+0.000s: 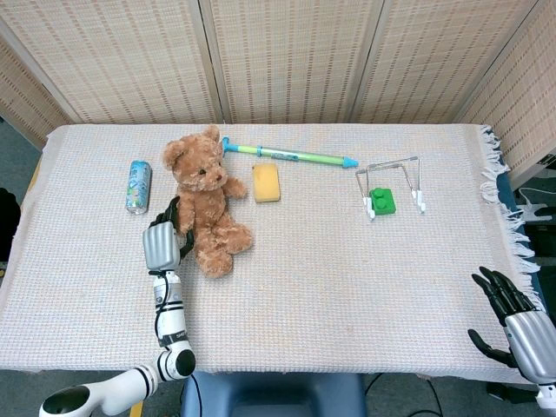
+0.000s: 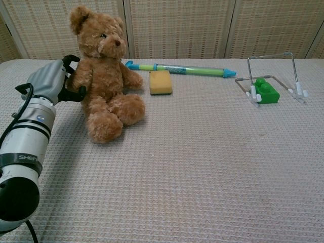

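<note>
left hand (image 2: 50,81) gripping arm of brown plush teddy bear (image 2: 104,76), fingers curling around it. bear sitting upright on woven tablecloth (image 1: 347,278), beside yellow sponge (image 1: 266,183). right hand (image 1: 519,326) hanging off table edge, fingers spreading, holding nothing.

We've got woven wicker screen panels (image 1: 287,56) along the back, a table under a pale waffle-weave cloth (image 1: 347,287) with fringe on one end, grey floor (image 1: 16,143) beside it.
</note>
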{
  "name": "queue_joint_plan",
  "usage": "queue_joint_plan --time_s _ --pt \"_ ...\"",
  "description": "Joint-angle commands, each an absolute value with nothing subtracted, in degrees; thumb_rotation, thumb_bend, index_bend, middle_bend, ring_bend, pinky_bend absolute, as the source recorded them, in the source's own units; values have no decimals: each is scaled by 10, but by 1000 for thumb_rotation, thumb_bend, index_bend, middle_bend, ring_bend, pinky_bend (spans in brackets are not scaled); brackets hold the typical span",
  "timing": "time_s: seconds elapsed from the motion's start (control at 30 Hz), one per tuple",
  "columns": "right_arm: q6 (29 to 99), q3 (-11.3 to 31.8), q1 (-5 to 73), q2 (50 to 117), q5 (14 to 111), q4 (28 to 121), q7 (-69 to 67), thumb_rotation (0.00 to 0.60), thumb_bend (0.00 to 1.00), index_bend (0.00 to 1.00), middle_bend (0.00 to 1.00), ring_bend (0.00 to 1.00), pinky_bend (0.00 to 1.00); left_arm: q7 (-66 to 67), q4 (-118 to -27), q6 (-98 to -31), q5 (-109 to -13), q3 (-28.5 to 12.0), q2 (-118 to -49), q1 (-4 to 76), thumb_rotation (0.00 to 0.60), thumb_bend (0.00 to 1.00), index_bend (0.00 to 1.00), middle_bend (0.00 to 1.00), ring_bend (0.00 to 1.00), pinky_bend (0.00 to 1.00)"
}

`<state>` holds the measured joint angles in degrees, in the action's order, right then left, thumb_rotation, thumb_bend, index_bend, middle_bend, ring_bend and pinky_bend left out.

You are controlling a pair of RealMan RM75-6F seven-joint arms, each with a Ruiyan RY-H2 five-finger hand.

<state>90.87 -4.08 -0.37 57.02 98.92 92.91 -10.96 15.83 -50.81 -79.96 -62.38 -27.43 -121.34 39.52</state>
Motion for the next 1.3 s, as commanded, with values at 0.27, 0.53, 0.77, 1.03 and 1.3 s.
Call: queue_joint_plan --time_s 0.27,0.53,0.77,1.03,1.3 --pt "908 -41 -3 570 990 930 -111 600 184 0 0 0 209 137 -477 -832 -653 -269 -1226 406 600 527 174 384 373 534" --pt "908 -41 -3 570 988 930 -112 600 184 0 0 0 209 146 -474 -812 -647 -259 -1228 399 600 527 179 384 373 533" --pt "907 -41 -3 570 988 930 -111 600 184 0 0 0 209 128 -483 -838 -665 -264 -1227 403 600 528 183 384 373 533" --pt "906 -42 -3 569 989 930 -110 600 184 0 0 0 209 137 -490 -826 -665 -250 -1226 393 600 527 183 384 374 532" --pt "903 -42 -1 570 988 930 -109 600 184 0 0 0 209 130 -498 -841 -673 -262 -1223 402 600 527 182 383 373 532"
